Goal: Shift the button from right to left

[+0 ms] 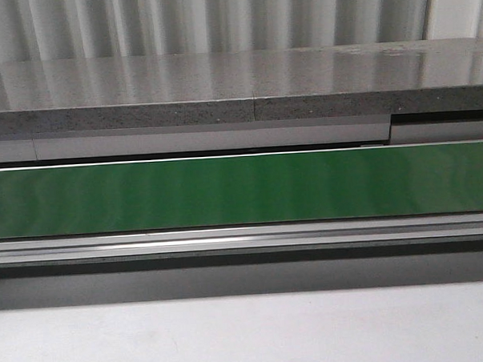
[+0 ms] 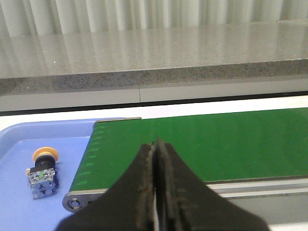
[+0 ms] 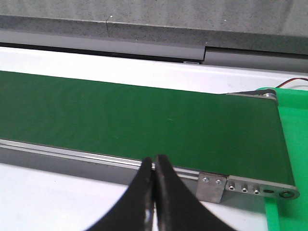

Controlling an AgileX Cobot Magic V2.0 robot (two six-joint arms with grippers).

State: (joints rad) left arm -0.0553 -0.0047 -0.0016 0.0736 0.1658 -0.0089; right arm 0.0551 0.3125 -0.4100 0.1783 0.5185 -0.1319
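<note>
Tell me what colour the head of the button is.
Yellow-orange; the button shows only in the left wrist view.

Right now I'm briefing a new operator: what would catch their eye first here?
The long green belt running across the front view. Next, the yellow-headed button lying in the blue tray just off the belt's end, beyond the shut left gripper. The right gripper is shut too.

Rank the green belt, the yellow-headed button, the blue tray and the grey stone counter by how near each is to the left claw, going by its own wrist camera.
1. Green belt: right ahead of the shut left claw.
2. Blue tray: off to one side, past the belt's end.
3. Button: lying in that tray; too close to call against the tray.
4. Grey stone counter: farthest, beyond the belt.
</note>
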